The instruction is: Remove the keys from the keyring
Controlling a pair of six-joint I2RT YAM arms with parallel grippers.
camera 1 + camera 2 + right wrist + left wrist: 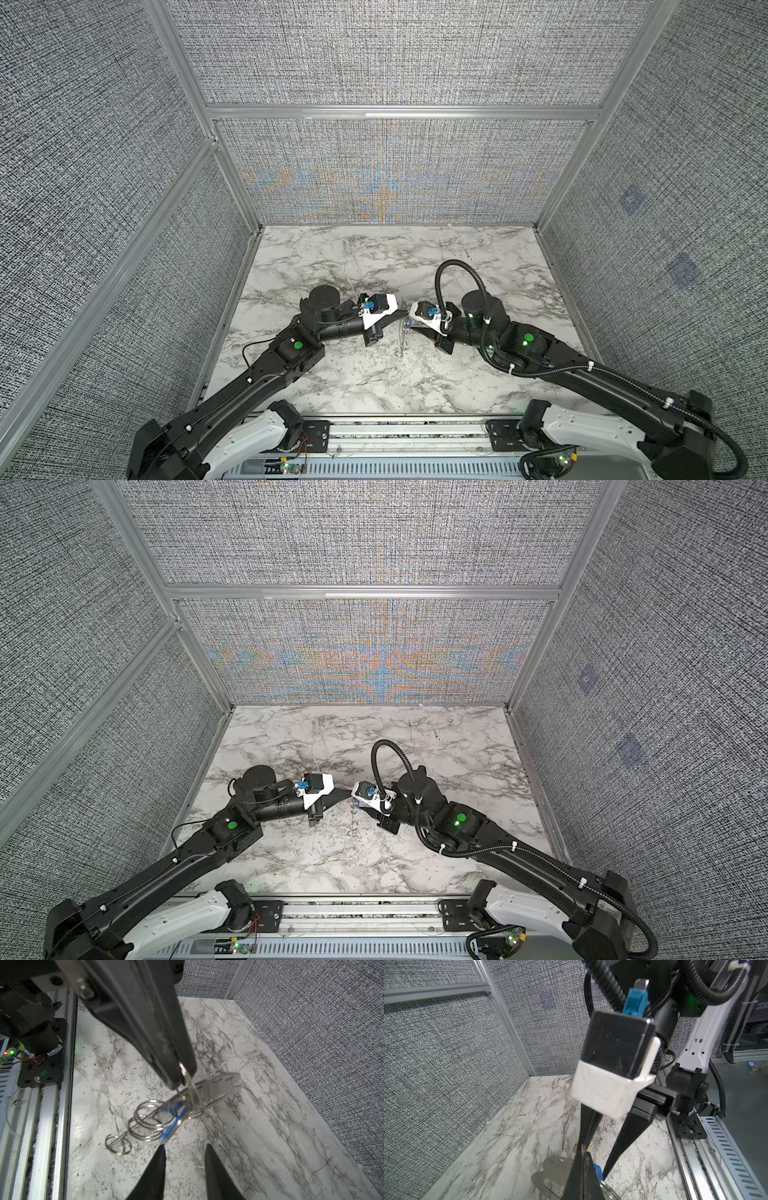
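My right pincer (185, 1154): jaws apart, empty. Just beyond tips, at 9 o'clock in top views: blue key (173, 1124). Farther: keyring (220, 1083) aloft over table (259, 1147), my left pincer (182, 1078) clamped on it.

In both top views the left arm (257, 374) is reaching toward 2 o'clock, its left gripper (404, 312) pinching closed. The right arm (582, 374) is reaching toward 10 o'clock, its right gripper (184, 1146) standing parted.
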